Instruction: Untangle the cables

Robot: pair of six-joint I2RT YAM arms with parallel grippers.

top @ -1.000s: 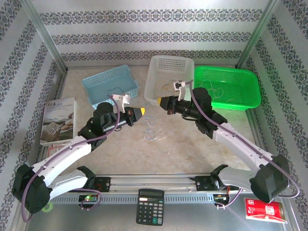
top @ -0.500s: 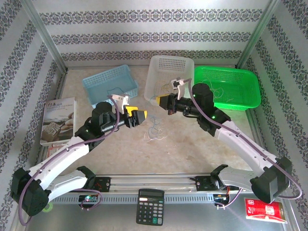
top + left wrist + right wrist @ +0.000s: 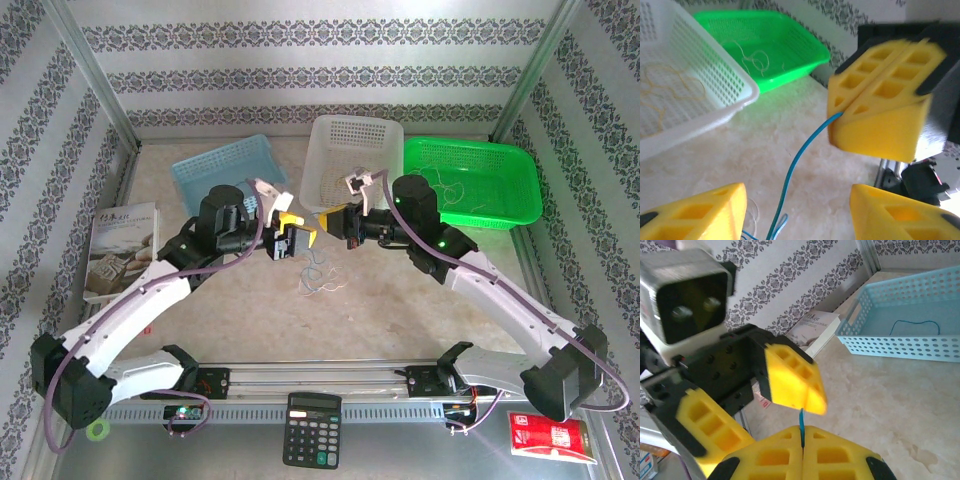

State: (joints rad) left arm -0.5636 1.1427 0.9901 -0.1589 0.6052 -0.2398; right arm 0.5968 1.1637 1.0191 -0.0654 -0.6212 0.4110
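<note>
A small tangle of thin cables (image 3: 318, 276) lies on the table between the arms. One blue cable (image 3: 801, 152) rises from it into my right gripper (image 3: 329, 219), which is shut on its end (image 3: 801, 424). In the right wrist view that gripper (image 3: 802, 434) shows closed pads. My left gripper (image 3: 292, 238) faces it, open; in the left wrist view the blue cable runs through the left gripper's (image 3: 797, 215) gap, touching neither finger. The right gripper's fingers (image 3: 880, 100) hang just ahead of it.
A white basket (image 3: 352, 150) holds a yellowish wire (image 3: 665, 85). The green basket (image 3: 470, 180) holds whitish wire (image 3: 755, 57), and the blue basket (image 3: 228, 175) holds a blue wire (image 3: 915, 324). A book (image 3: 122, 250) lies left; a calculator (image 3: 312, 430) and red packet (image 3: 550, 437) lie near.
My left gripper was shut, has opened, and has moved up and back toward the right gripper. The right gripper, still shut on the blue cable, shifted slightly left.
</note>
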